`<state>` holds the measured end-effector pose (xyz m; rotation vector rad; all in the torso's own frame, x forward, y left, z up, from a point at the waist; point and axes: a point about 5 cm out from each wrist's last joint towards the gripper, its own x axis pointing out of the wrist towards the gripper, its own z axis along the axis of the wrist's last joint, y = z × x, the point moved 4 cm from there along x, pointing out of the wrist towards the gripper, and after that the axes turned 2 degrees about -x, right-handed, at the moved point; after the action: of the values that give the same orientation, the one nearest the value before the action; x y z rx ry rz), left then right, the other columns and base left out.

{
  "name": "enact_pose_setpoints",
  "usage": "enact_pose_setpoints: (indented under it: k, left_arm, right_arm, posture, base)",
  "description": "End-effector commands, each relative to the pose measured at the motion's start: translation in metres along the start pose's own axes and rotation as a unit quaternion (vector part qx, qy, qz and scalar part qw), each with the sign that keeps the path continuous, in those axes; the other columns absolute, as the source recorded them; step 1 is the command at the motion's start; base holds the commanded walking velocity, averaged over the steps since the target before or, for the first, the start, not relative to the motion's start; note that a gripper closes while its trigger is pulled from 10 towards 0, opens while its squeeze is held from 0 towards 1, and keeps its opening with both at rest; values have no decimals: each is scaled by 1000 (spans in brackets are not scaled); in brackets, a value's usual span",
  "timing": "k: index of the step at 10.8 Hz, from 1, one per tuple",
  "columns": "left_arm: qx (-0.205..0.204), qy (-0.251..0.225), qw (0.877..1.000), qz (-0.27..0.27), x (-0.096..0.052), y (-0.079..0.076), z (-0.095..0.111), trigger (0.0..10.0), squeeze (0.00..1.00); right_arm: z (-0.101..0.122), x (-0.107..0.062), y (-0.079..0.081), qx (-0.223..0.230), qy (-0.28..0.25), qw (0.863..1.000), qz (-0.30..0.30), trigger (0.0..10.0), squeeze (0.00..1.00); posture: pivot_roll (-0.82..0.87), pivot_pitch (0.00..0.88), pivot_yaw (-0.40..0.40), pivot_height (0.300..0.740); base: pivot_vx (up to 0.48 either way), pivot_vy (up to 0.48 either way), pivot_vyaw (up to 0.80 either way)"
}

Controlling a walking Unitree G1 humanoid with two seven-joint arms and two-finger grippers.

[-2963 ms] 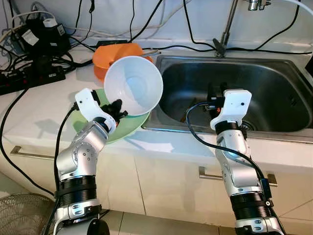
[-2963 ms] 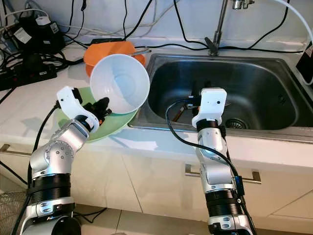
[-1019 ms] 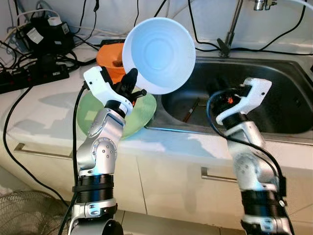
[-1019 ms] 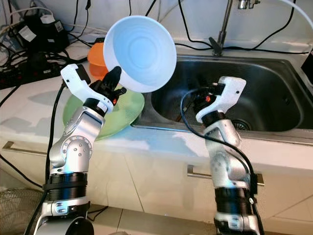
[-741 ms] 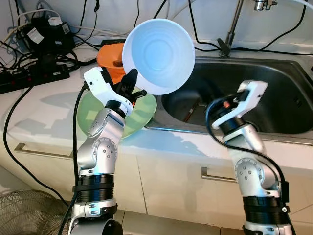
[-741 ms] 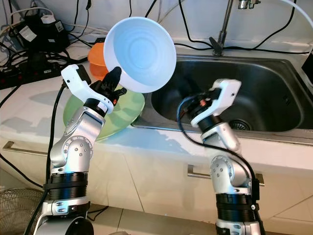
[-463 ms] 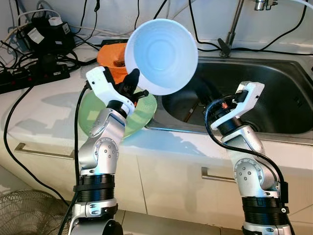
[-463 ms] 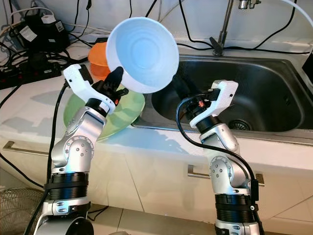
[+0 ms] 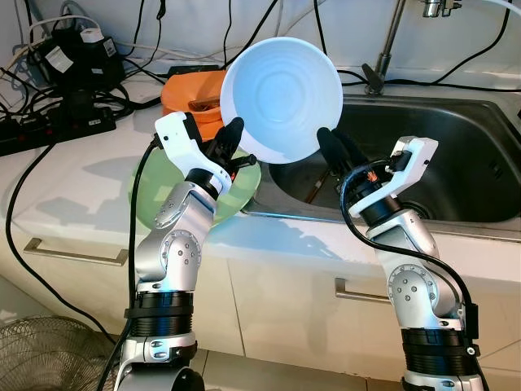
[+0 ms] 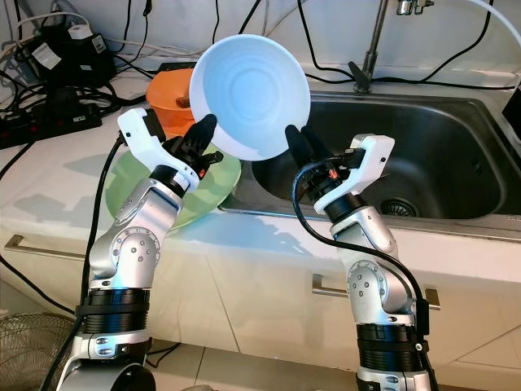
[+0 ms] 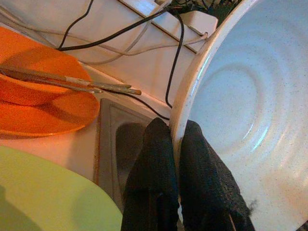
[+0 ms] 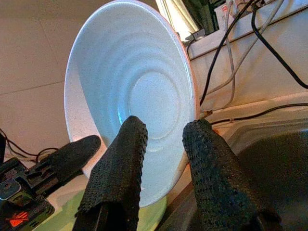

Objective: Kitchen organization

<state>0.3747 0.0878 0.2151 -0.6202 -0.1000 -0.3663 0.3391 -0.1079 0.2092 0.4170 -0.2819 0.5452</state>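
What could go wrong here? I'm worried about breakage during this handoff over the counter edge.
The left gripper pinches the white bowl only at its rim, tilted high in the air; a slip might drop it onto the green plate or into the sink.

The right gripper is open astride the opposite rim, not clamped. If the left lets go too early, the bowl may fall.

Cables cross the counter nearby and could snag an arm.

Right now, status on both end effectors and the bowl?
Left end effector clamped on white bowl rim, tilted above sink. Right end effector open at rim. Rim between its fingers, not clamped.
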Motion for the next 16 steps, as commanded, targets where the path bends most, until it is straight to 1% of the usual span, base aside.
enact_pose_setpoints:
  k: [1,5,9,10,11,12,14,16]
  left_arm:
    - [2,-6,1000,-25,-1,-9,4,10000,0]
    - [-3,-9,999,-34,-2,-11,6,10000,0]
    - [-4,-16,999,-34,-4,-10,10,10000,0]
    - [-5,-21,999,-31,-5,-9,13,10000,0]
    - [-4,-22,999,-30,-5,-8,13,10000,0]
    - [-4,-19,999,-32,-6,-8,13,10000,0]
    - [3,-1,999,-40,-6,-10,5,10000,0]
    - [2,1,999,-42,-6,-12,4,10000,0]
  right_arm:
    - [-2,0,5,2,6,1000,6,10000,0]
    - [-6,0,-1,-6,15,1000,-11,10000,0]
    - [-12,0,-15,-20,26,998,-49,10000,0]
    - [-13,0,-21,-21,25,997,-65,10000,0]
    - [-12,0,-22,-23,24,997,-68,10000,0]
    - [-11,1,-24,-21,20,997,-76,10000,0]
    - [-5,5,-27,0,-1,996,-93,10000,0]
    - [-3,6,-28,3,-7,995,-100,10000,0]
  posture:
    - [12,0,77,740]
    - [19,0,71,740]
    - [31,0,63,740]
    - [34,0,63,740]
    - [35,0,64,740]
    - [35,0,66,740]
    - [29,0,72,740]
    - [26,0,75,740]
  base:
    - [0,0,0]
    - [0,0,0]
    - [0,0,0]
    - [0,0,0]
    - [0,0,0]
    - [0,0,0]
    - [0,0,0]
    - [0,0,0]
